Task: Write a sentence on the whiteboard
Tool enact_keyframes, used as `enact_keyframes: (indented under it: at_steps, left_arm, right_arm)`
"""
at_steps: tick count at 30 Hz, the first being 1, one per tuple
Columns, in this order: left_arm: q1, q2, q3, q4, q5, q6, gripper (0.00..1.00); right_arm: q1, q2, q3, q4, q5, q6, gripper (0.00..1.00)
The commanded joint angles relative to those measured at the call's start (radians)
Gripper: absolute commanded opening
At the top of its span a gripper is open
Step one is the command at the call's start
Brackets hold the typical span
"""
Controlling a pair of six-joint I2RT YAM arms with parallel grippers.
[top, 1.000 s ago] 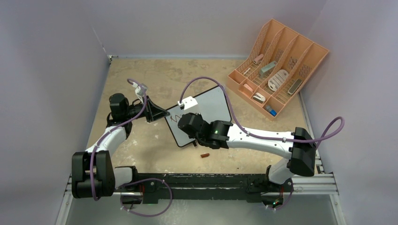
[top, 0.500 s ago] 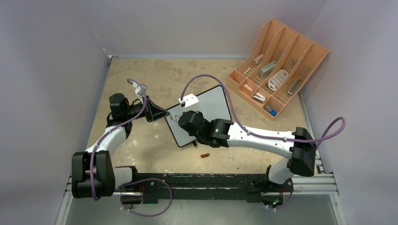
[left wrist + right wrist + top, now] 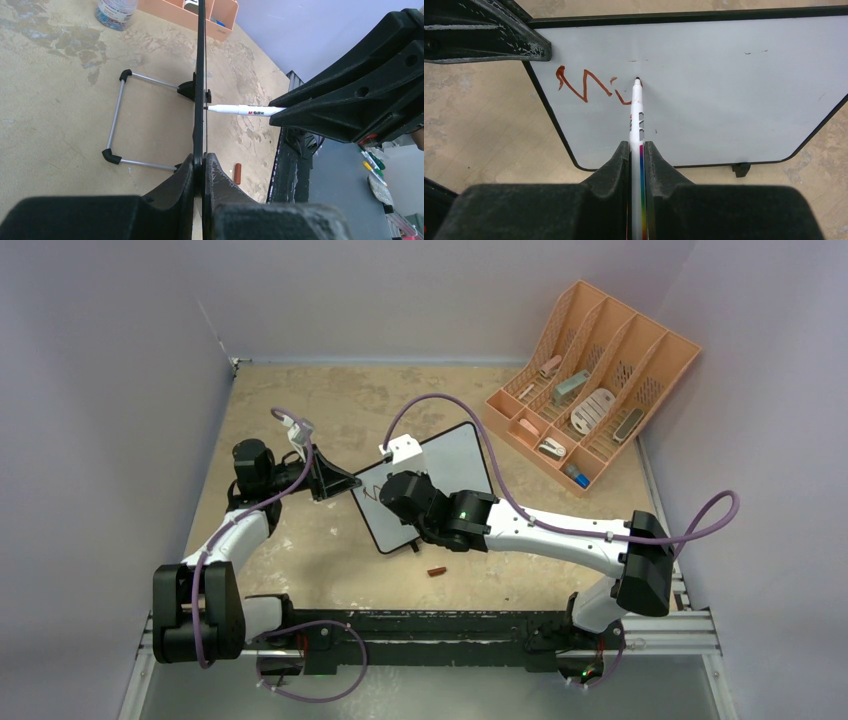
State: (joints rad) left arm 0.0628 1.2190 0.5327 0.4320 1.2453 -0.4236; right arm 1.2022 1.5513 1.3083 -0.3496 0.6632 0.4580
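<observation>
right claw: shut tight on a white pen, tip touching the whiteboard by red squiggles | left claw: pinching the whiteboard's edge, which stands up mid table | table: tan, worn, patchy | red cap: lies near | walls: pale purple
</observation>
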Motion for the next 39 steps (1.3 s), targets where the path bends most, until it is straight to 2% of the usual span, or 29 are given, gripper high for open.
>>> enact_keyframes:
  at_steps: [1, 19, 39]
  left_arm:
    - [-0.021, -0.016, 0.015, -0.003, 0.046, 0.037, 0.00]
    - [-0.022, -0.016, 0.017, -0.005, 0.042, 0.040, 0.00]
    - [-0.022, -0.013, 0.018, -0.006, 0.040, 0.042, 0.00]
  right_arm:
    - [-0.013, 0.009, 0.048, 0.067, 0.008, -0.029, 0.00]
    - [-0.012, 0.015, 0.046, 0.101, -0.047, -0.082, 0.00]
    - [-0.007, 0.022, 0.034, 0.063, -0.098, -0.090, 0.00]
